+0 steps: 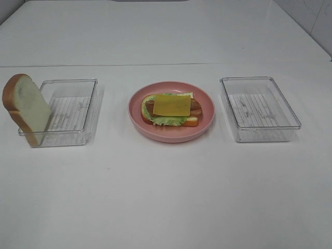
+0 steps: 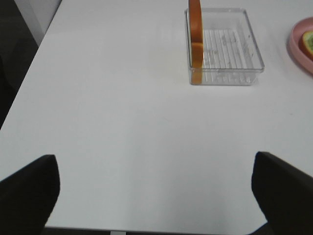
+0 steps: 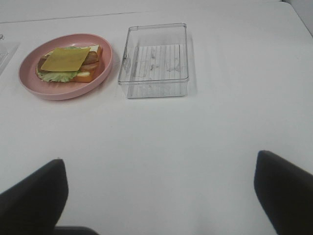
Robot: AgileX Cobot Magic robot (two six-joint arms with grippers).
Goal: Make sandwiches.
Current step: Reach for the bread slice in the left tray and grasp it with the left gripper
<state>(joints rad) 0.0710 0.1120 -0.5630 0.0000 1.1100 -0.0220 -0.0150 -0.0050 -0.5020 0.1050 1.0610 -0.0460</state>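
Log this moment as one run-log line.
stack: bread, lettuce, meat, cheese on plate, no top slice | bread slice: leaning on left bin | right bin: empty | both hands: open, holding nothing

Bare table point(image 1: 166, 197) in front; bread slice point(image 1: 25, 106) upright in left tray point(image 1: 72, 111)

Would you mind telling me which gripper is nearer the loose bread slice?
Left. The left gripper faces the bread slice in its tray; the right gripper sits to the right of the pink plate.
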